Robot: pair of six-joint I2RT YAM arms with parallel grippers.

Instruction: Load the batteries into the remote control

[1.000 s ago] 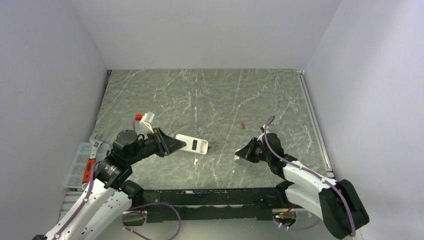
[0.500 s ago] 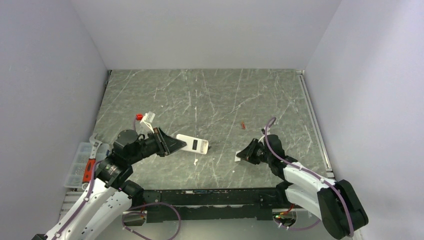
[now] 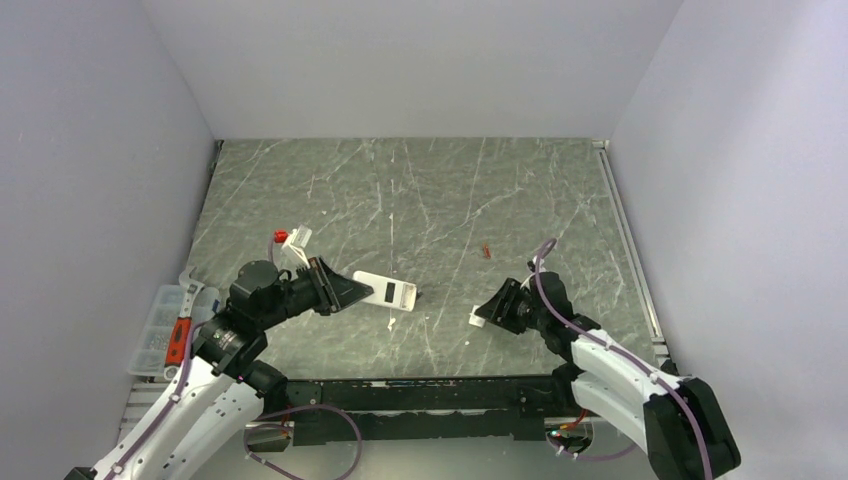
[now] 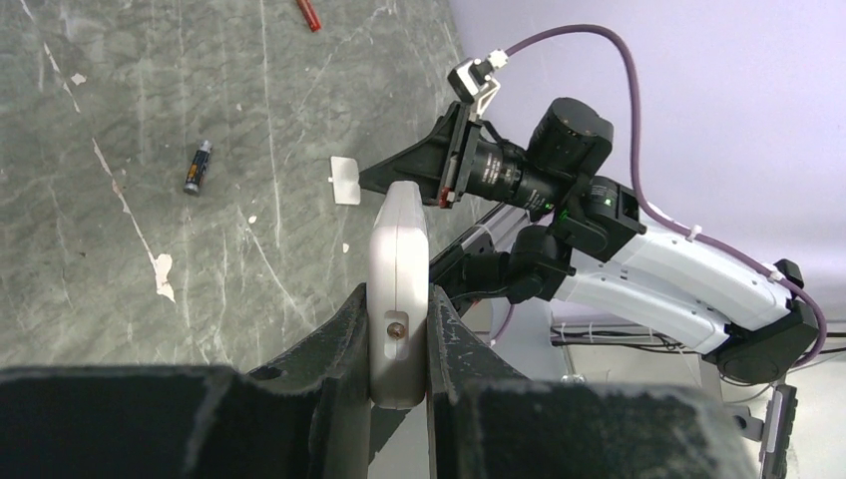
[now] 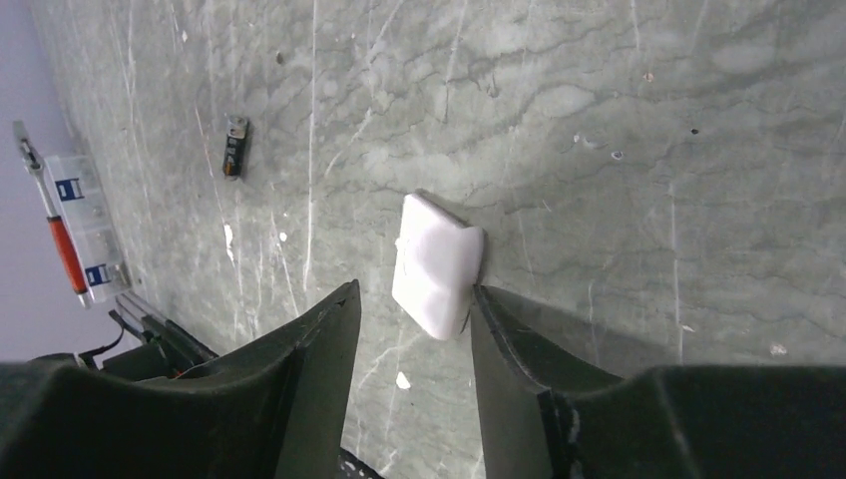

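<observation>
Item: right hand [image 5: 414, 294], low over the bench [image 3: 420, 190] close to its near edge, right of centre. Change noted: shut a second ago on the white square plastic piece [image 5: 437, 264], its fingers now stand apart and it has drawn back slightly toward the near right corner. The piece is released and lies flat on the bench between the fingers, close to the right-hand one; contact there cannot be told. Item: left hand [image 4: 397, 309], unchanged, closed on one end of the remote control [image 4: 399, 289], which lies left of centre toward the near edge, free end pointing at the right hand. The remote is held clear of the bench. Item: dark battery [image 4: 197, 167], loose on the bench just off the remote's free end, untouched. Assessment: with the piece set down, the right hand is likely free to fetch a battery; loading not yet begun.
</observation>
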